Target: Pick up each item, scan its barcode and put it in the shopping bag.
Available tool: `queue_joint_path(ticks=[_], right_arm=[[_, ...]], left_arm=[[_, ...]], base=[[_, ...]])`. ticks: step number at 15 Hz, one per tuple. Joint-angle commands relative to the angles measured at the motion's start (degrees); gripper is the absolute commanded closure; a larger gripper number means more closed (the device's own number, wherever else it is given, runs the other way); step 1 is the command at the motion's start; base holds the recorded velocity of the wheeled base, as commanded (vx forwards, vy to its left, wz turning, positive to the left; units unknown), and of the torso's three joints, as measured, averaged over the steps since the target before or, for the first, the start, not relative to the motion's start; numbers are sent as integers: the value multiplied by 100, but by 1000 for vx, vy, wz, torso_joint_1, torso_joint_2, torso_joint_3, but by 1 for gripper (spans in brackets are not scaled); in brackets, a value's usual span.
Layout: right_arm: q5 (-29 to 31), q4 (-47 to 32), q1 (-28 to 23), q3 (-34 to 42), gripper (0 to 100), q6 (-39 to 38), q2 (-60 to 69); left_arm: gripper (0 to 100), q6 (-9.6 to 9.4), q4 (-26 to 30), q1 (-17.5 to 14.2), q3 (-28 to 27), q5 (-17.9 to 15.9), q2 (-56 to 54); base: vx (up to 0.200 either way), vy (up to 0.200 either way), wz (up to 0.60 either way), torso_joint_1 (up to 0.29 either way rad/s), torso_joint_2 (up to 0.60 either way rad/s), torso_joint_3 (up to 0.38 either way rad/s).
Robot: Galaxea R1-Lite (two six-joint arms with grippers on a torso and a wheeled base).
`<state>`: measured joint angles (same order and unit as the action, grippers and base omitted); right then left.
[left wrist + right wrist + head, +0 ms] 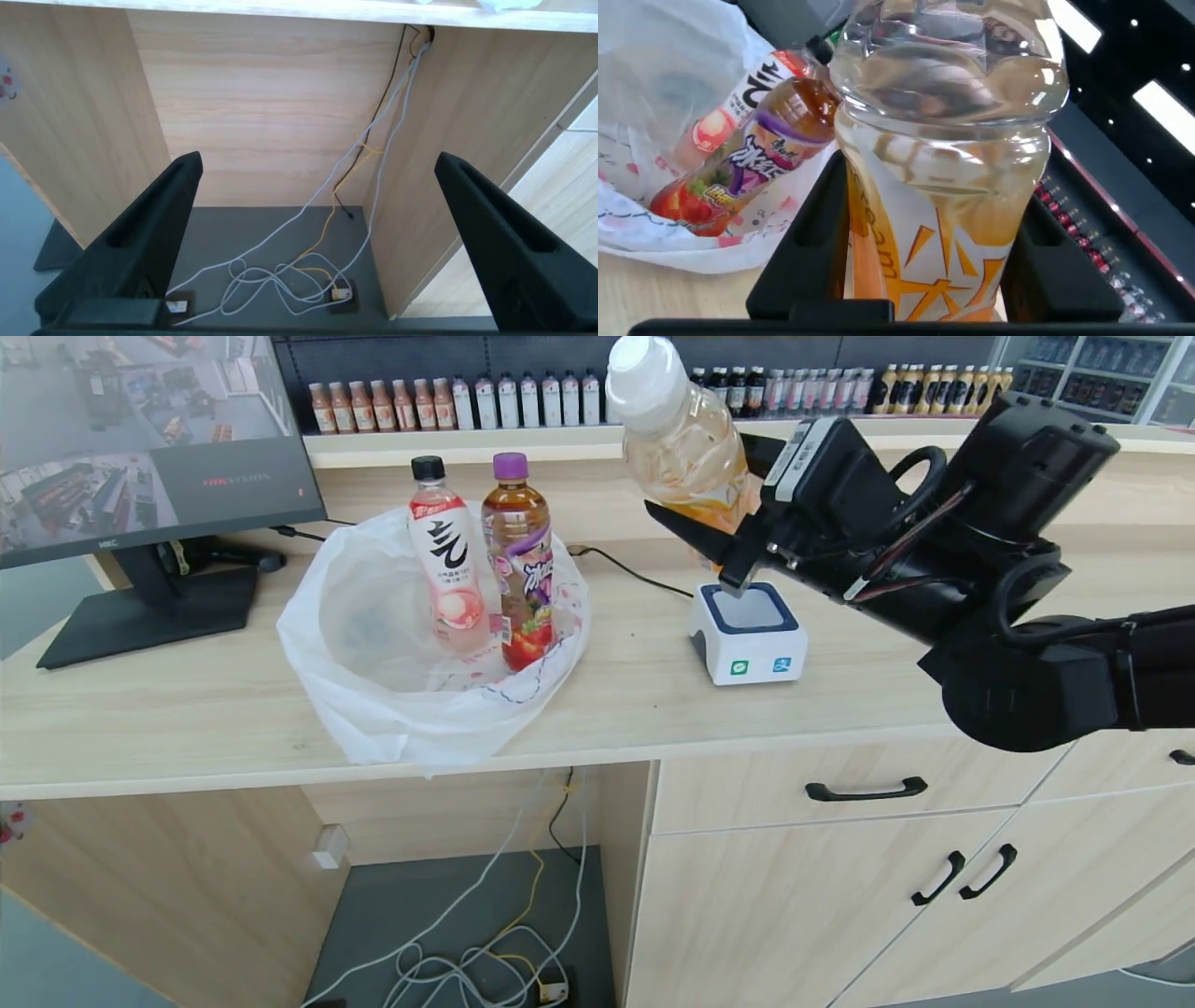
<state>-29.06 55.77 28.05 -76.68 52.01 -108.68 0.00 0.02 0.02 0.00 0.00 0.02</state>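
At the top middle, my right gripper [695, 546] grips the clear orange-labelled plastic bottle [677, 439] above the white scanner box [747, 635] to scan it.

The right arm [1027, 616] is glossy black, built from fat rounded joint housings joined by shorter cylindrical sections. Thin black cables [901, 551] run in the open along its wrist, some curling into loops. To their left, a boxy black wrist block [831, 476] carries a pale grey strip along its far edge. The right gripper [709, 537] has flat matte-black fingers [808, 247] that narrow toward the tips. The left gripper [322, 247] matches it, with two black wedge-shaped fingers [140, 243], thick at the base and stepped along their inner faces.
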Motion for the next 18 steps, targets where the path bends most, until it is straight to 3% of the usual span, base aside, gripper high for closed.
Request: queue_joint_path(ticks=[1,6,8,18], right_arm=[[-179,4,-168,13,100,91,-189],[-688,13,-564,30,100,284,-250],[-1233,13,-748,21,100,328,-321],[-1690,21,-871,21,100,925,-549]], left_arm=[[0,0,-2,6,0,0,-2],[0,0,-2,-2,0,0,-2],[0,0,-2,6,0,0,-2],[0,0,-2,-2,0,0,-2]], base=[[0,0,0,0,0,0],[0,0,0,0,0,0],[0,0,0,0,0,0],[0,0,0,0,0,0]])
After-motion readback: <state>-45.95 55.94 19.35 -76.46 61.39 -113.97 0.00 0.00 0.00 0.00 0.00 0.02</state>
